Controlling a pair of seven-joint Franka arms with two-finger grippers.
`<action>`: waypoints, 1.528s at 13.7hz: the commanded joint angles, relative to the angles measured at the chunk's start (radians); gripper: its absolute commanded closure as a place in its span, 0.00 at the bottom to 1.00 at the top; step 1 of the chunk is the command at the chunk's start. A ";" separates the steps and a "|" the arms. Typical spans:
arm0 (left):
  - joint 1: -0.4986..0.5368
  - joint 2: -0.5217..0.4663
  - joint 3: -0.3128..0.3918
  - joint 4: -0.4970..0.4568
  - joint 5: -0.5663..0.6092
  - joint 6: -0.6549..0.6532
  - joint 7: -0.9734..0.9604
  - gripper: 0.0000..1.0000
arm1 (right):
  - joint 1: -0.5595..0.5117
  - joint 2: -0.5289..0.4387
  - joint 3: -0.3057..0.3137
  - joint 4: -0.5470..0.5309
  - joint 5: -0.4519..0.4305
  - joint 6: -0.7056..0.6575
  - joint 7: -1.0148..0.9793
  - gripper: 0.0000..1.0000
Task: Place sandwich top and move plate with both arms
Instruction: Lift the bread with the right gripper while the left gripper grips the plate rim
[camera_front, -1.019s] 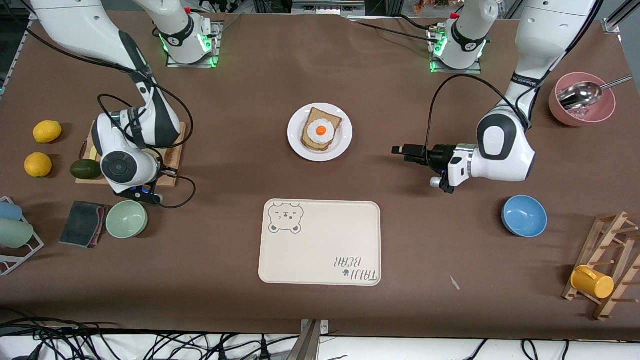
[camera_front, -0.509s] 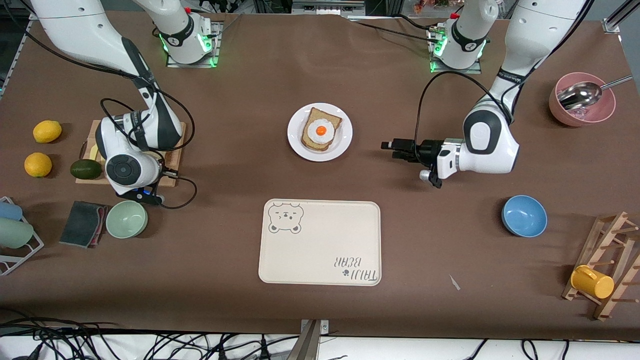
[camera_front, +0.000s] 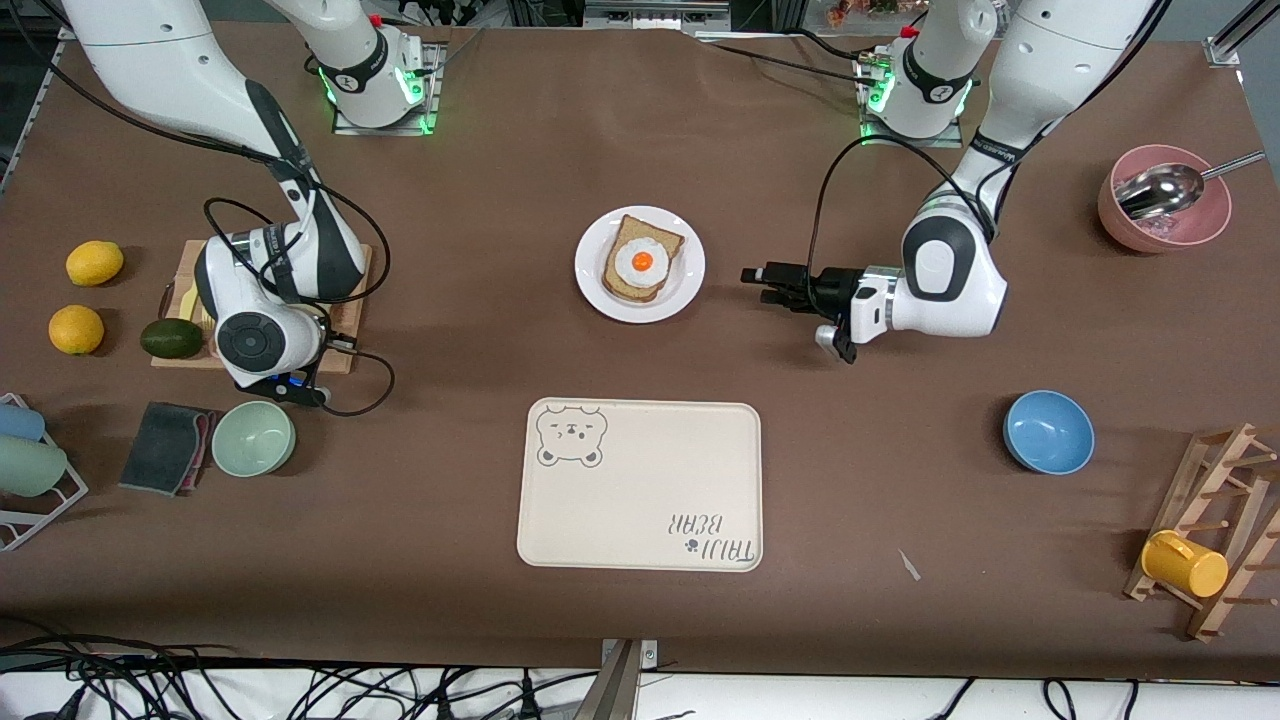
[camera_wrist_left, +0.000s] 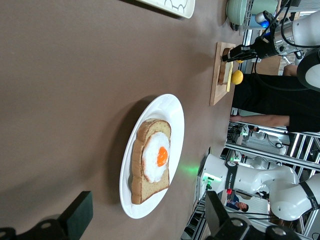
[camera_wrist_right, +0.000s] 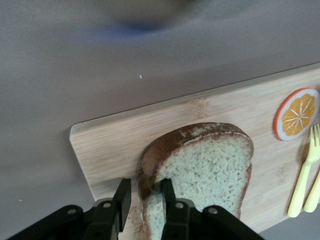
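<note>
R tool (camera_wrist_right: 145, 192) is down over the wooden board (camera_wrist_right: 115, 145) at the R arm's end of the worktop, approx 9 o'clock from the plate (camera_front: 590, 285) in the front view. Its fingers (camera_wrist_right: 167, 197) are narrowed and straddling the crust edge of the sandwich top (camera_wrist_right: 205, 165), not yet closed on it. The slice lies on the board, not yet lifted as far as I can judge. Edge grip prob. because a flat slice gives no other purchase, and it keeps the crumb face free to drop onto the egg.

Plate sits mid-worktop, 12 o'clock from the bear tray (camera_front: 640, 500), well apart from it. It carries the darker slice w/ fried egg (camera_front: 640, 262), egg up, so the bottom half is ready for its lid.

L tool (camera_front: 757, 285) is low over bare worktop at 3 o'clock of the plate, near it, not touching. Fingers spread wide and pointing at the plate rim, nothing between them. Looks to be moving into position to take that rim once the top is on. L arm is still closing in on the plate.

Step in hand: pick up the top. Early in the task; placing and the two-arm plate move are both left.

Next move needs the fingers closed, then a straight lift, carry twd 3 o'clock and a gentle set-down square on the egg. Risk: thin edge pinch, so the slice may swing or slip, or nudge the egg off-centre.
</note>
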 joint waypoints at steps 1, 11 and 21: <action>-0.002 0.011 -0.001 -0.013 -0.066 0.004 0.107 0.03 | -0.001 0.009 -0.006 -0.022 -0.021 0.024 0.021 1.00; -0.077 0.039 -0.007 -0.030 -0.134 0.066 0.120 0.04 | 0.025 0.003 0.001 0.089 -0.017 -0.112 0.019 1.00; -0.181 0.071 -0.007 -0.029 -0.192 0.194 0.169 0.04 | 0.120 0.005 0.136 0.353 0.144 -0.419 0.030 1.00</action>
